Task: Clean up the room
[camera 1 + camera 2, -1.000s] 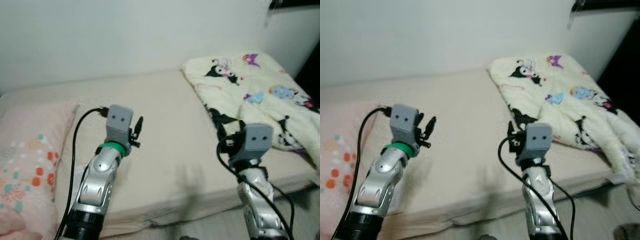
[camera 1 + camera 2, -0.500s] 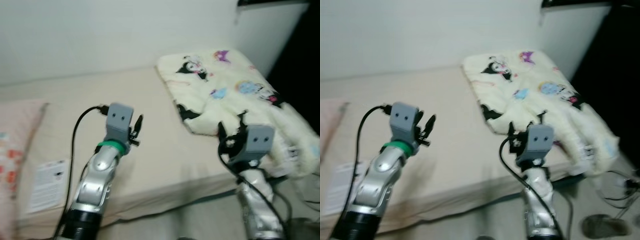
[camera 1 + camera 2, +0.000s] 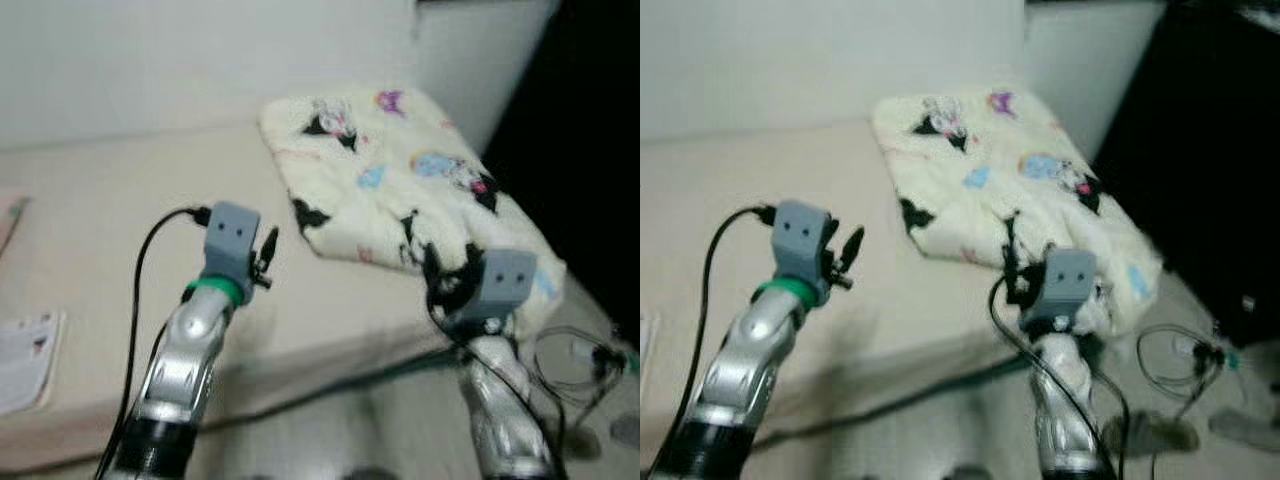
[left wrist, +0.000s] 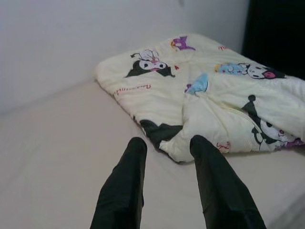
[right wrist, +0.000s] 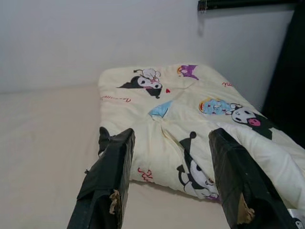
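The blanket [image 3: 400,190], cream with cartoon prints in black, purple and blue, lies folded and rumpled on the far right end of the bed [image 3: 120,220], against the white wall [image 3: 200,60]. Its near edge spills over the side of the mattress, just beside your right arm. You can see the same blanket up close in both wrist views, with its thick folded edge turned toward the cameras.

Your left gripper [image 4: 167,152] is raised over the bare beige sheet, to the left of the blanket and apart from it. Its two black fingers [image 4: 124,186] are spread with a clear gap between them, and nothing is held. The tips point toward the blanket's near folded corner without touching it.

Your right gripper [image 5: 167,143] hangs in front of the blanket's drooping edge, at the side of the bed. Its fingers [image 5: 107,176] are also wide apart and empty, and the blanket's printed top shows in the gap. The pads look worn at their ends.

At the left edge of the left eye view, a white sheet of paper [image 3: 22,358] lies flat on the mattress, well apart from the blanket. On the floor to the right of your right arm there is a tangle of thin dark cables [image 3: 570,360]. The space to the right of the bed is very dark, and you cannot make out what stands there. The head views are somewhat blurred.
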### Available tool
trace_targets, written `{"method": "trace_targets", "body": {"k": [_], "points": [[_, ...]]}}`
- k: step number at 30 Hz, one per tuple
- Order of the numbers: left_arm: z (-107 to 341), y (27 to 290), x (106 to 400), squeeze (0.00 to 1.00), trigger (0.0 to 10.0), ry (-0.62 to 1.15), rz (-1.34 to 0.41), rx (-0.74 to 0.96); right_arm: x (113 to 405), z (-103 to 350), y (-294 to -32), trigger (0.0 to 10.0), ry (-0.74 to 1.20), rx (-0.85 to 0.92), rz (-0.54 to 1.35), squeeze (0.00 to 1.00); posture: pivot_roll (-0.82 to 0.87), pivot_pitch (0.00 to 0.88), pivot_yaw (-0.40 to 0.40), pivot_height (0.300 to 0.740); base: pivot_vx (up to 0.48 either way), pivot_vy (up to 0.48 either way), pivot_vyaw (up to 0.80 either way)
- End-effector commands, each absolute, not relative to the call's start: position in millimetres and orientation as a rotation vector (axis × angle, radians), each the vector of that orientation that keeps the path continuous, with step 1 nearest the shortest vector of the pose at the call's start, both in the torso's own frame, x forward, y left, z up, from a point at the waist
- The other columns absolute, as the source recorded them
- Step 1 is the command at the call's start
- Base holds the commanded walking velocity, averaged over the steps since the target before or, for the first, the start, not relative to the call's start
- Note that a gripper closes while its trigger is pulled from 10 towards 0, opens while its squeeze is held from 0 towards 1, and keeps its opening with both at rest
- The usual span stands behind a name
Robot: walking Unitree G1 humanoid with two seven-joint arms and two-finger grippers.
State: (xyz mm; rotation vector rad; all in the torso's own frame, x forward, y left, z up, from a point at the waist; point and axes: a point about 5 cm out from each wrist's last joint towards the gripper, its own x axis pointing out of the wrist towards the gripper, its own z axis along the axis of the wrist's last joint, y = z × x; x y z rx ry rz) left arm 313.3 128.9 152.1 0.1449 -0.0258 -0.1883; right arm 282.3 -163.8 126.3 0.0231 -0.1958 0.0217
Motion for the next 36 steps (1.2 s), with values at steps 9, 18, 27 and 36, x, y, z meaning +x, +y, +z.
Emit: {"method": "trace_targets", "body": {"k": [9,18,27,36], "points": [[145.0,127.5,313.4,0.00,10.0,0.016,-0.195,0.153,281.0,122.6,-167.9,10.0,-0.180,0.020,0.005,0.00,-0.13,0.000,0.090,0.740,0.000,-0.240,0.00],[144.3,127.7,314.2,0.00,10.0,0.018,-0.197,0.154,280.9,122.7,-167.6,10.0,-0.181,0.019,0.005,0.00,-0.14,0.000,0.092,0.740,0.000,0.000,0.00],[143.5,127.8,314.9,0.00,10.0,0.025,-0.198,0.158,280.2,122.0,-166.9,10.0,-0.179,0.017,0.008,0.00,-0.14,0.000,0.094,0.740,0.000,0.000,0.00],[143.5,127.8,315.0,0.00,10.0,0.026,-0.193,0.147,280.0,121.5,-167.3,10.0,-0.176,0.015,0.010,0.00,-0.14,0.000,0.094,0.740,0.000,0.198,0.00]]}}
